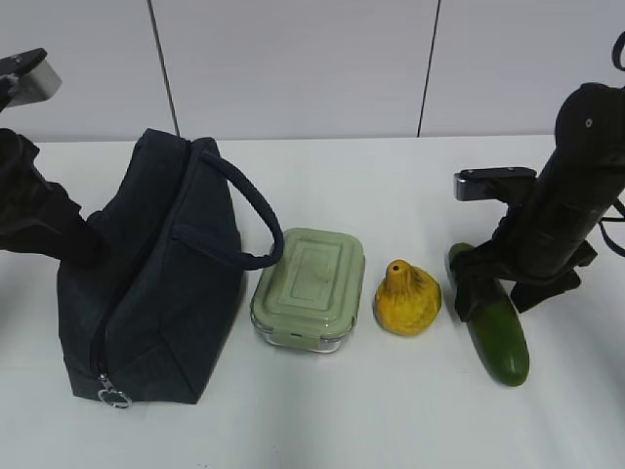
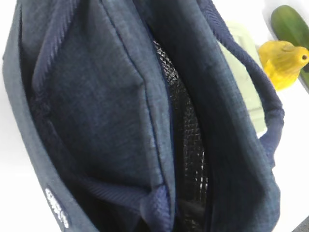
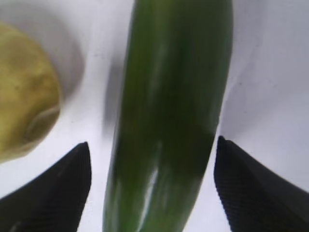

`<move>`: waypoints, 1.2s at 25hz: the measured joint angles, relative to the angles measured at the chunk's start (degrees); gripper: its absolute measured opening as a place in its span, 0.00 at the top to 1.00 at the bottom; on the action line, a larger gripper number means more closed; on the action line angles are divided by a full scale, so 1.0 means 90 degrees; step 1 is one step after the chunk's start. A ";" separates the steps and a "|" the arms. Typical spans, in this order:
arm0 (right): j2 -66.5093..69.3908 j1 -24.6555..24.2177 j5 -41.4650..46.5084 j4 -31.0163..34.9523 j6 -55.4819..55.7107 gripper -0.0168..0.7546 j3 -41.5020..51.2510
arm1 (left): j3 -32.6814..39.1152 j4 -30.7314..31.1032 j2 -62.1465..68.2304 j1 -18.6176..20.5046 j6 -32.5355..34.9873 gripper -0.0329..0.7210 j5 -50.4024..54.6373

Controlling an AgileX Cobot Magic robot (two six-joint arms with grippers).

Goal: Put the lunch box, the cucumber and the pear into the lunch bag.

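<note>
White tabletop (image 1: 322,410), grey wall behind. Right gripper (image 3: 152,186) fingers wide open, straddling the long dark green cucumber (image 3: 169,106); lumpy yellow pear (image 1: 408,298) at 9 o'clock. Left gripper is pinched shut, prob on the navy fabric lunch bag (image 1: 156,283). Risk: smooth skin slips if grabbed off-center.

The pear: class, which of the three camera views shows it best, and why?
The exterior view: the whole pear stands unobstructed between the lunch box and the cucumber. The left wrist view shows it small, behind the lunch bag. The right wrist view shows only a blurred part of it at the left edge.
</note>
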 joint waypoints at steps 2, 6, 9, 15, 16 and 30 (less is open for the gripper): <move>0.0135 0.0000 0.0000 0.0000 0.0000 0.23 0.0000 | 0.0000 0.0043 0.0000 0.0000 0.0000 0.95 -0.0005; 0.0162 0.0000 0.0000 -0.0023 0.0000 0.48 -0.0011 | 0.0000 0.0060 0.0000 0.0000 0.0000 0.95 -0.0020; 0.0162 0.0000 0.0044 -0.0050 0.0024 0.48 -0.0025 | 0.0000 0.0067 0.0000 0.0000 0.0000 0.95 -0.0020; -0.0138 0.0000 0.0524 -0.0479 0.0392 0.48 -0.0271 | 0.0000 0.0075 0.0000 0.0000 0.0000 0.95 -0.0026; -0.0324 0.0000 0.0711 -0.0638 0.0510 0.48 -0.0485 | 0.0000 0.0075 0.0000 0.0000 0.0000 0.95 -0.0026; -0.0805 0.1625 0.2725 -0.1828 0.1986 0.48 -0.3127 | 0.0000 0.0108 0.0000 0.0000 0.0000 0.95 -0.0091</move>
